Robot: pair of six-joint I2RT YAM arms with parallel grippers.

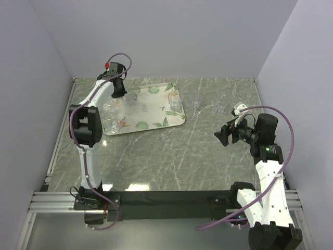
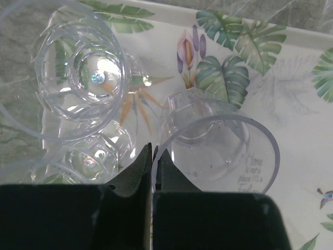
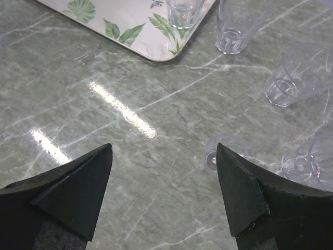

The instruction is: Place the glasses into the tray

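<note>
Left tool (image 2: 151, 152), apparently on faceted glass (image 2: 218, 148)

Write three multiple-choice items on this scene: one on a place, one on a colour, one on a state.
1. The left gripper is: A) beside its own base; B) over the tray's left end; C) over the tray's right end.
2. The tray's leaves are: A) blue; B) red; C) green.
3. The right gripper is: A) open and empty; B) fully shut; C) shut on the tray's rim.
Key: 1 B: the top view shows it there, and its wrist view shows it pinching a glass. 2 C: green leaves on white. 3 A: its fingers stand wide apart over the table.
</note>
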